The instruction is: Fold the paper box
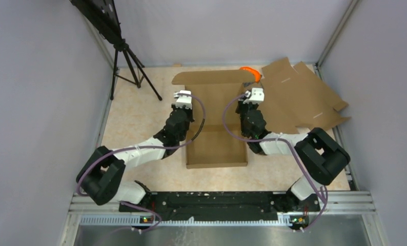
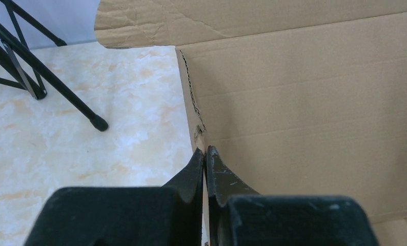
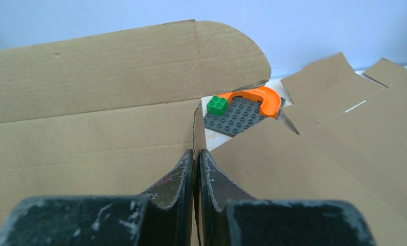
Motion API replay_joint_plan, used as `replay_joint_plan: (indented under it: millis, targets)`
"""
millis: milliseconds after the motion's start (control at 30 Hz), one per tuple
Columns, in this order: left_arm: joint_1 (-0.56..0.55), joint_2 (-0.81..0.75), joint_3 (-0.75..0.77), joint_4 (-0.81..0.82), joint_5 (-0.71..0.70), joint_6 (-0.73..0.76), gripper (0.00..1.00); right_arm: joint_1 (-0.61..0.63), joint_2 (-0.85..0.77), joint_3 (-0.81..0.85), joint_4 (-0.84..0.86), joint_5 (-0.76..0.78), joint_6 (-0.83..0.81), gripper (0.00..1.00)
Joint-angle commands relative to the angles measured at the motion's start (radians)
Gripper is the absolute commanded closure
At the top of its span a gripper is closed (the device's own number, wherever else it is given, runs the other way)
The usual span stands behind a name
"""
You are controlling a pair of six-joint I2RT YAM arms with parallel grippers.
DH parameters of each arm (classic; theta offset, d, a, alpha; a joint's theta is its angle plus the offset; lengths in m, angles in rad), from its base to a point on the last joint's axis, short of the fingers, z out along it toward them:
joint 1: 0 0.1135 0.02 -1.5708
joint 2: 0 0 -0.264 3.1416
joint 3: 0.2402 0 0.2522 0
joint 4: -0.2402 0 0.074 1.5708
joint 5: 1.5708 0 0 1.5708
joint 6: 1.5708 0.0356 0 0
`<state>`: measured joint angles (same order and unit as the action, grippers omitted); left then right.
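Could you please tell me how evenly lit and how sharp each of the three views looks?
Top external: soft, even light, no glare, faint shadows beside the paper box. Left wrist: cardboard grain crisp, the left gripper close to the lens slightly soft. Right wrist: evenly lit, the grey baseplate sharp, the right gripper likewise soft.

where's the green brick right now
Right wrist view: the green brick sits on the left corner of the grey studded plate, beside the orange curved piece, just beyond the paper box.

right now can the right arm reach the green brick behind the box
Probably, once it lets go: the right gripper is shut on the paper box wall. The green brick sits just beyond, under the box's flap, between that box and the spare cardboard sheet.
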<state>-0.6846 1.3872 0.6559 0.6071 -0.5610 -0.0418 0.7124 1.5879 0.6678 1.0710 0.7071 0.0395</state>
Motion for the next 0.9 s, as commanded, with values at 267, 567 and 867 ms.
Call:
replay_joint_plan:
  millis: [267,567,867]
  targets:
    - [-0.012,-0.076,-0.023,0.042,0.046,-0.018,1.00,0.033,-0.114,0.083,-0.282,-0.076,0.088,0.68]
    - [-0.012,-0.074,-0.007,0.019,0.054,-0.052,1.00,0.020,-0.257,0.164,-0.662,-0.259,0.208,0.50]
    - [-0.010,-0.078,-0.029,0.052,0.070,-0.031,1.00,-0.168,-0.199,0.512,-1.380,-0.533,0.257,0.41]
